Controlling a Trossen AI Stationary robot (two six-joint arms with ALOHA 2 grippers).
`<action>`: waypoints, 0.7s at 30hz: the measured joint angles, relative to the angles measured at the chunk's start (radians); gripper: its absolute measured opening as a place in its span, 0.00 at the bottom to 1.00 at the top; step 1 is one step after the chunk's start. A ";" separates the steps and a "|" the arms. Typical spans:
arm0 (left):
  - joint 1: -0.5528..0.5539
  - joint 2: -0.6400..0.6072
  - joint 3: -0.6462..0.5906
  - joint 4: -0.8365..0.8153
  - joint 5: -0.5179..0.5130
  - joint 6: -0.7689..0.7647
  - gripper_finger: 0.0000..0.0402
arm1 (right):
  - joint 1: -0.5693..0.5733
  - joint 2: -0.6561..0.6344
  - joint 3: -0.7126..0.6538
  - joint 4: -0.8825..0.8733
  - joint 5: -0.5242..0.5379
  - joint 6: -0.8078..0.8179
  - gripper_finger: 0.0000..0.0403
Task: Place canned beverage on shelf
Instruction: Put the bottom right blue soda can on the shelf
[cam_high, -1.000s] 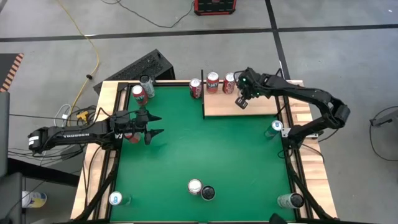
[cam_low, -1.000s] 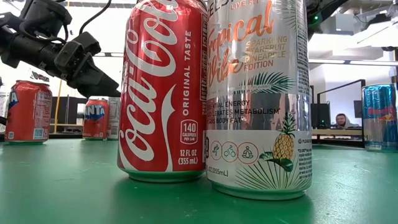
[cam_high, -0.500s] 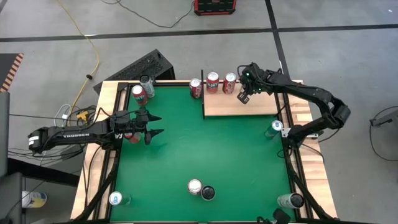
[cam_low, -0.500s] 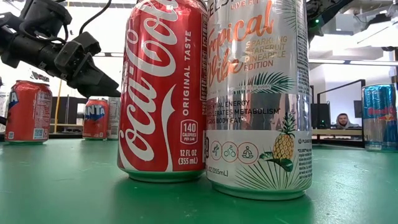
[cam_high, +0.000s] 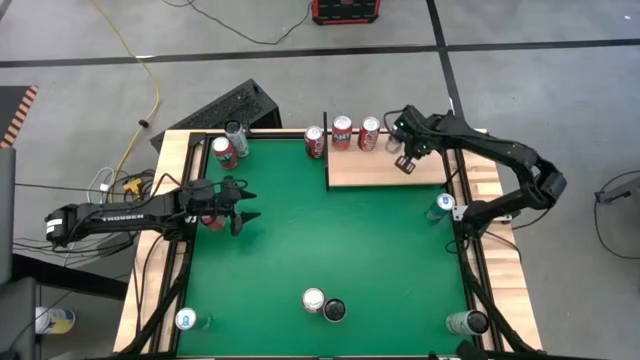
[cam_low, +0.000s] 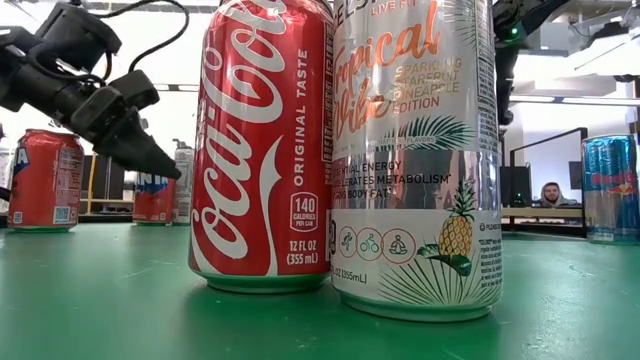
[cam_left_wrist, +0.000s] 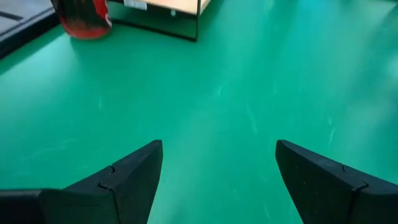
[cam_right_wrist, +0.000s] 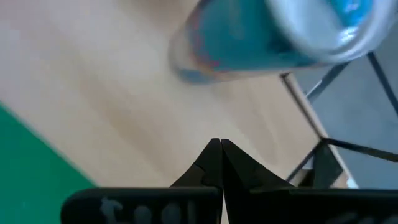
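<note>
Cans stand along the shelf at the frame's upper centre. Right gripper hovers over it, fingers pressed together, empty. Left gripper, fingers spread, empty, at left. More cans wait on the table.

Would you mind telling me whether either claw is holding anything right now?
Nothing is held. The left claw is open over bare green table; the right claw is shut empty above the pale wood-grain shelf.
</note>
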 joint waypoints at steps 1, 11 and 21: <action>0.000 0.000 0.000 -0.012 0.000 0.000 0.74 | -0.008 0.000 0.000 0.025 0.000 0.000 0.05; 0.000 0.000 0.002 -0.080 0.000 0.000 0.74 | -0.053 0.000 0.000 0.078 0.000 -0.012 0.05; 0.000 0.000 0.001 -0.079 0.000 0.000 0.74 | -0.064 0.001 0.000 0.123 -0.021 -0.016 0.05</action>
